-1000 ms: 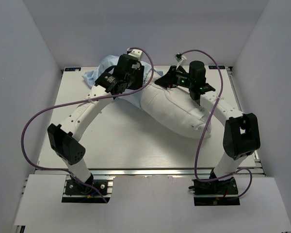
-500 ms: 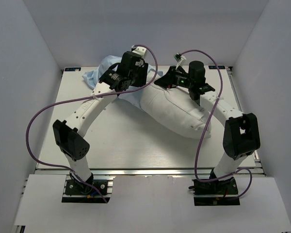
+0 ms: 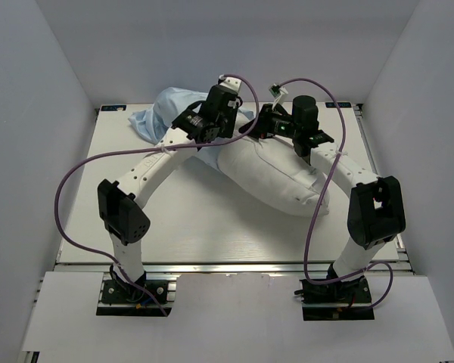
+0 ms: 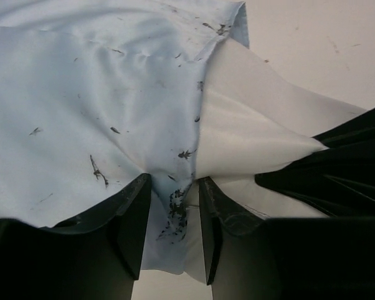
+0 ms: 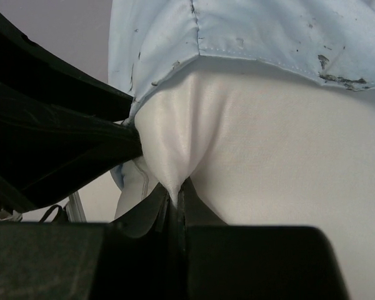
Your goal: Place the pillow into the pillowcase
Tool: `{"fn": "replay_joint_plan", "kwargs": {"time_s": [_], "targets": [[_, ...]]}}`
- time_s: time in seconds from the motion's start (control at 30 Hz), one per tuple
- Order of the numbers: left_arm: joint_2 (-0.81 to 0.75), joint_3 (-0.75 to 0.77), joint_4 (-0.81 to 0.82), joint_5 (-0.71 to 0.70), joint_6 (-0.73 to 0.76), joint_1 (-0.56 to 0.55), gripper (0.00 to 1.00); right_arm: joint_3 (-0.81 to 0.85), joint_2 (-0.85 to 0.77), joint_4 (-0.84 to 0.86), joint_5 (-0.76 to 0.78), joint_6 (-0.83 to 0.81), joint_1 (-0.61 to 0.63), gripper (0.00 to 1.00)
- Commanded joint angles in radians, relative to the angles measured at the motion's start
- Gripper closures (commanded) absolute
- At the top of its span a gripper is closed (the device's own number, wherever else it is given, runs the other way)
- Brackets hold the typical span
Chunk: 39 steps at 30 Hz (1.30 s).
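The pillow [image 3: 276,174] lies slantwise on the counter [image 3: 174,219], running from the middle of the far edge toward the right edge. The pillowcase [image 3: 166,106] is bunched near the far edge, left of centre, and its hemmed opening overlaps the pillow's far end. The left end effector [image 4: 173,187] is closing on the pillowcase beside that hem, with blue cloth gathered between its fingers. The right end effector [image 5: 177,194] is pinched tight on a pulled-up fold of the pillow just below the hem. The two end effectors sit just beside each other.
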Motion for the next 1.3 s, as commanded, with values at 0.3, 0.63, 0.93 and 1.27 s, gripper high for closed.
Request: {"fn": "replay_joint_plan", "kwargs": {"time_s": [0.3,0.63,0.93,1.27], "targets": [[-0.036,0.059,-0.062,-0.237,0.018,-0.008,0.99,0.056,-0.028,0.031,-0.021,-0.011,0.009,1.00],[0.060,0.464,-0.100,0.240,-0.092,-0.015,1.00,0.135,0.003,0.092,-0.023,0.072,0.034,1.00],[0.017,0.375,0.113,0.590,-0.296,-0.027,1.00,0.471,0.103,0.175,0.179,0.127,0.029,1.00],[-0.096,0.075,0.337,0.655,-0.430,-0.029,1.00,0.395,0.072,0.151,0.260,0.027,0.020,0.95]]}}
